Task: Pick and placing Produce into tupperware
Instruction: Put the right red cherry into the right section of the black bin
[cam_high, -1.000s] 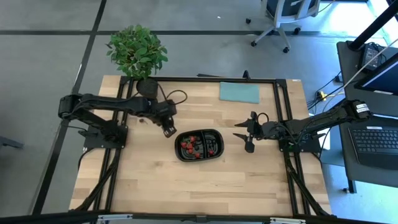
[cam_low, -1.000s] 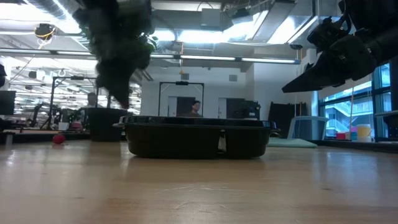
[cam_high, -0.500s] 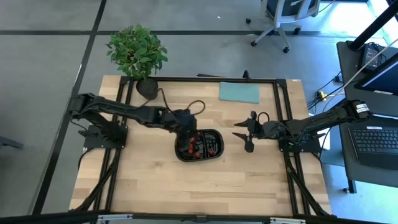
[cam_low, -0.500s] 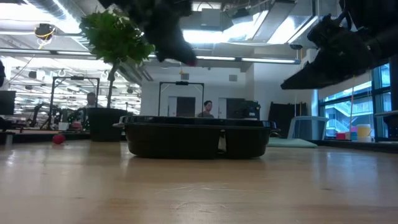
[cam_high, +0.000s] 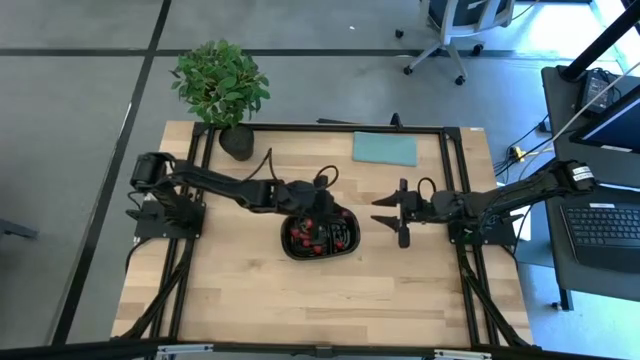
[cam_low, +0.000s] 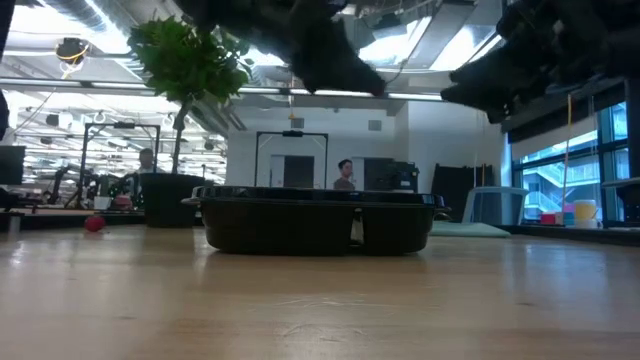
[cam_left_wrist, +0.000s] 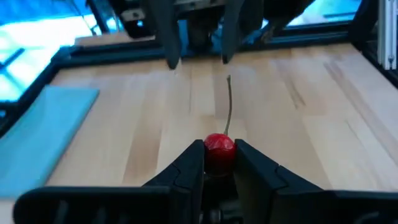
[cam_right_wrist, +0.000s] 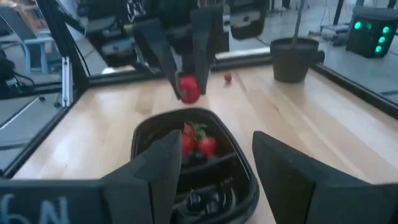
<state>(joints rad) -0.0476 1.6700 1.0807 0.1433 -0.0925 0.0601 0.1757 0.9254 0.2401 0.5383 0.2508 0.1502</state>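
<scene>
The left pincer (cam_left_wrist: 219, 163) is pinching a red cherry (cam_left_wrist: 219, 150) with a thin stem, hanging over the black tray (cam_high: 347, 240) of red and dark fruit (cam_high: 312, 233). A second ago it was beside the tray. The right pincer (cam_high: 392, 212) is waiting open nearby. A teal cloth (cam_high: 384, 148) and plant (cam_high: 220, 82) are sharing the wooden counter (cam_high: 300, 290).

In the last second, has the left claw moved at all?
Yes. In the high view the left gripper, shut on a red cherry, has swung away from the potted plant and now hangs over the black tray.
</scene>
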